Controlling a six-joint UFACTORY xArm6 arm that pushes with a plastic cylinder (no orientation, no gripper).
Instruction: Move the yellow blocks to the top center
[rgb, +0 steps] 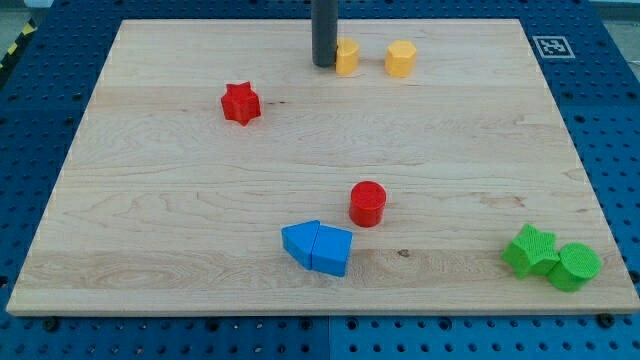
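Near the top edge of the light wooden board (200, 200), about at its middle, stand two small yellow-orange plastic blocks: one yellow block (348, 57) whose shape is partly hidden, and to the view's right, a little apart, a yellow hexagonal block (401, 59) with flat facets. My tip (324, 65), the end of the dark rod, touches the left side of the partly hidden block; it has no jaws. Elsewhere lie a red star block (240, 103), a red cylinder block (367, 204), two touching blue blocks (318, 248), and a green star block (530, 250) against a green cylinder block (575, 266) near the bottom right corner.
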